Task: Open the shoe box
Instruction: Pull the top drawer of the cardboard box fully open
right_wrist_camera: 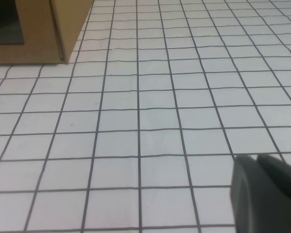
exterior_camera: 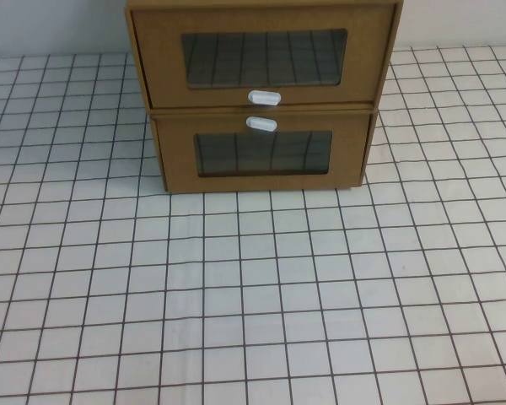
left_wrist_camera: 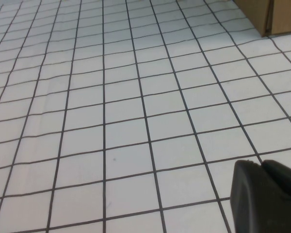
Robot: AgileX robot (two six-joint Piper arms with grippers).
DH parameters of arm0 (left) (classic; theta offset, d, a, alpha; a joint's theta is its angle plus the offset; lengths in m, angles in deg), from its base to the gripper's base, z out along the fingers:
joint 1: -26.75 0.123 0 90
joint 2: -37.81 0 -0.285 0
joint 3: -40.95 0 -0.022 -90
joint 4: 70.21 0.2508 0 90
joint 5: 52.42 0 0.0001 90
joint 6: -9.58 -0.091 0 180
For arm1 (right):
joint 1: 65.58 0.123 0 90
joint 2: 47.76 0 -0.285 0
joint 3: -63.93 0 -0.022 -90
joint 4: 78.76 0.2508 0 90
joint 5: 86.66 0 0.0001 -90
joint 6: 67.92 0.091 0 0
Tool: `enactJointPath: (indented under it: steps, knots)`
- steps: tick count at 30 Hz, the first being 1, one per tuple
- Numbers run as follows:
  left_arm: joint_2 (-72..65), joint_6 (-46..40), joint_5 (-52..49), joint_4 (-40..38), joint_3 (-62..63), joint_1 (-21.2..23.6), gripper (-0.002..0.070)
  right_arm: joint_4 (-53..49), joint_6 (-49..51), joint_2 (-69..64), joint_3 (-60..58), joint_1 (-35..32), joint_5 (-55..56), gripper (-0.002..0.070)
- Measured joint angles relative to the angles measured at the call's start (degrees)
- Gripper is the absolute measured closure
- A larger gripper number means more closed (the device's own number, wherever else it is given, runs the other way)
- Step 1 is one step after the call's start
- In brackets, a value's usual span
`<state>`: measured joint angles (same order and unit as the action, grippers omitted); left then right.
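- Box (exterior_camera: 261,93) is untouched: the right gripper (right_wrist_camera: 259,162), closed on nothing, shows only as a dark edge in its wrist view, over cloth (exterior_camera: 253,321) and well apart from the box corner.
- Left gripper (left_wrist_camera: 259,167): another dark sliver over the cloth, box corner far off. Open or closed, I cannot tell.
- Box stands at the far middle of the cloth, brown card, two stacked drawers, both fronts look shut.
- Its top is cut off by the frame.
- Dark windows (exterior_camera: 264,57) reflect the grid, so the contents are hidden.
- White handles (exterior_camera: 264,97) sit between them.
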<state>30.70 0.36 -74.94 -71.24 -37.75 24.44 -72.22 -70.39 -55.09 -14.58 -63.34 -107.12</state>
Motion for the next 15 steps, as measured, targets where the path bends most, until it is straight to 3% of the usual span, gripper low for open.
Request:
enactJointPath:
  steps: [15]
  knots:
    - [0.0,0.0,0.64,0.0,0.0,0.0,0.068,0.0,0.0,0.0,0.0,0.0,0.0,0.069]
